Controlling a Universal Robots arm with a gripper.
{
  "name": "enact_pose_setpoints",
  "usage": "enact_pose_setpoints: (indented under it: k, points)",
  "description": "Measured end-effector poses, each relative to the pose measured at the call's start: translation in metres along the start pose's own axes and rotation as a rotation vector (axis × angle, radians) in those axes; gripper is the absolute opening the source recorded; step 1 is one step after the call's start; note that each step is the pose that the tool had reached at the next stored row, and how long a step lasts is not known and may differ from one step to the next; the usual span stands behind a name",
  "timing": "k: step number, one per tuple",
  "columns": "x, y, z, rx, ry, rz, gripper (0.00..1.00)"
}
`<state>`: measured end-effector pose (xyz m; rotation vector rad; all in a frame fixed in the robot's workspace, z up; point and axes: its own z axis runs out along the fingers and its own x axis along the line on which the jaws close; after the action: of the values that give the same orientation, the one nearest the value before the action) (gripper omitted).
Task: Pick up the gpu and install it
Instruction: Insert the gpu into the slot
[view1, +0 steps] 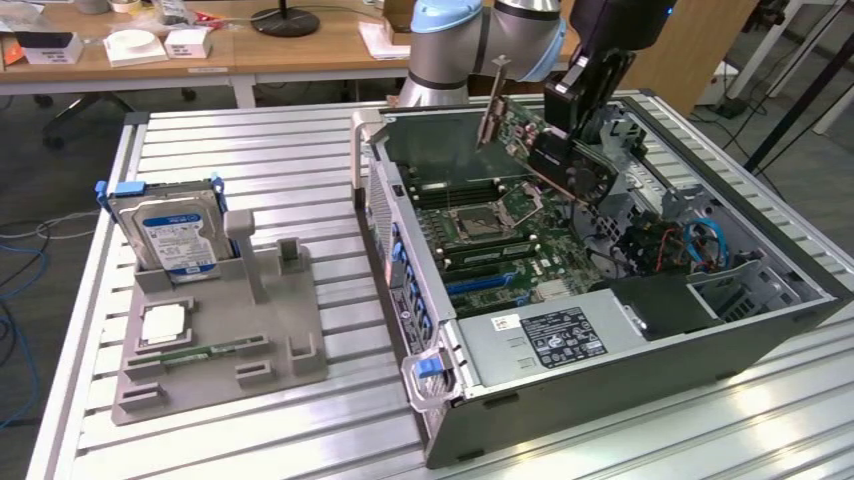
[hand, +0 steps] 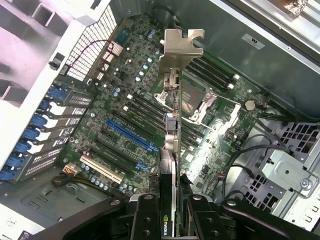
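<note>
Currently clamped on the gpu with the end effector: partly closed, fingers pressed against the two flat faces of the card, black cooler on one face and green board on the other. Holding it on edge and tilted, up in the air above the open computer case, toward the case's far wall. Not touching the motherboard below and not seated in any slot. Carrying the silver bracket at the end of the card farthest from the grip, pointing up and toward the exterior view's left. From the wrist view, looking straight along the card's thin edge onto the board, with the long blue slot just to one side of that edge and the CPU socket to the other. Working over a case laid on its side, panel off, on the slatted metal table. Well apart from the grey holder at the exterior view's left of the case, with the hard drive upright in it, blue-and-white label facing out, and the narrow green memory stick lying flat near its front.
</note>
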<state>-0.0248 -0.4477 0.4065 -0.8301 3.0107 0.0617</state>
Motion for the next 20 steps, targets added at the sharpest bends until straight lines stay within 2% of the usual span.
enact_pose_setpoints:
  k: [20]
  points:
    - [0.0,0.0,0.0,-0.0017,0.0021,-0.062,0.26]
